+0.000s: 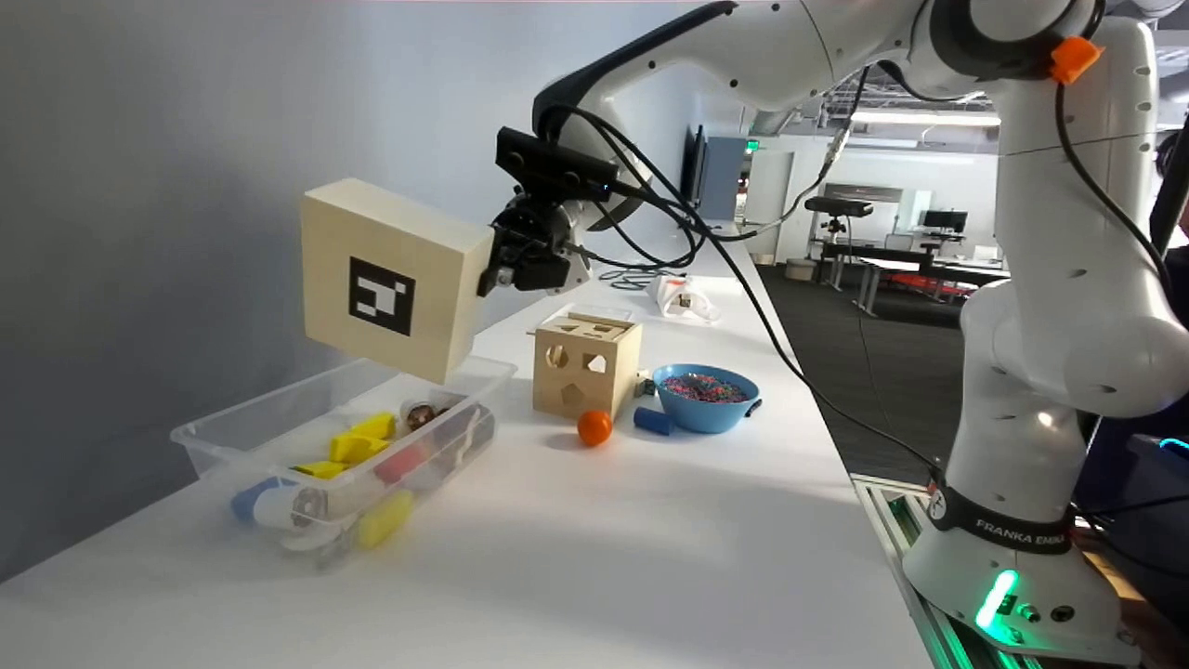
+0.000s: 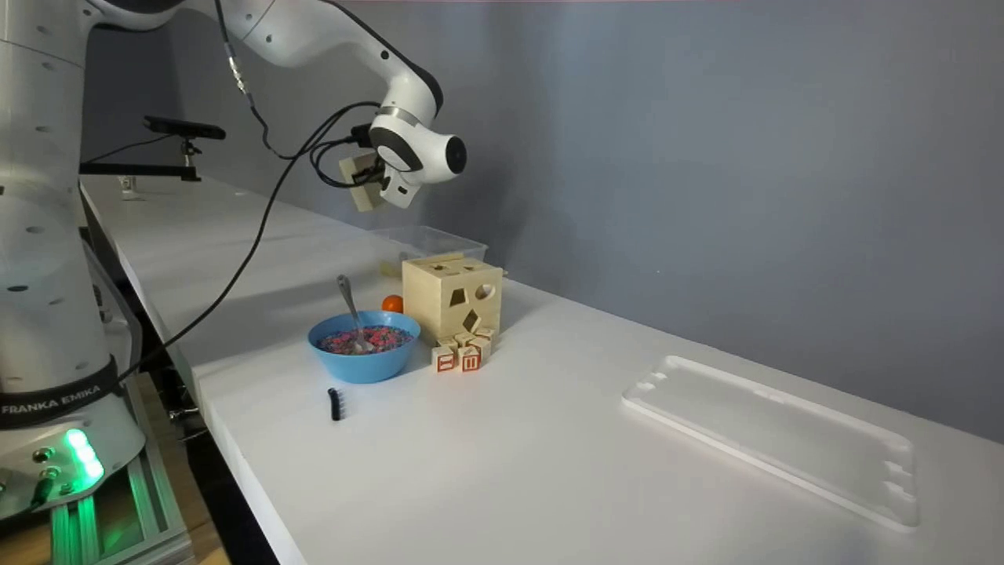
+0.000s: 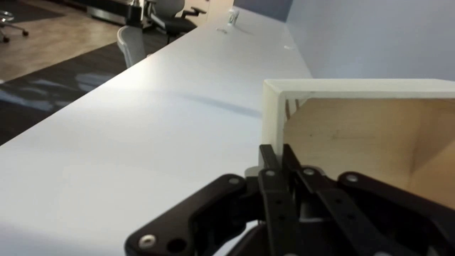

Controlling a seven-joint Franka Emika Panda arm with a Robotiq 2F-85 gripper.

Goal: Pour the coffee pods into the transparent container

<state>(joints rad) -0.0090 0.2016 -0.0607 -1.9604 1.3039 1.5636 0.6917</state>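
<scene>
In an exterior view I have a white table (image 1: 641, 557) carrying a clear rectangular plastic bin (image 1: 279, 413), lower left; near centre, a holed pale-wood cube (image 1: 573, 370), a rounded orange piece (image 1: 594, 427), a blue cylinder (image 1: 653, 421) and a round blue bowl (image 1: 703, 414).
</scene>
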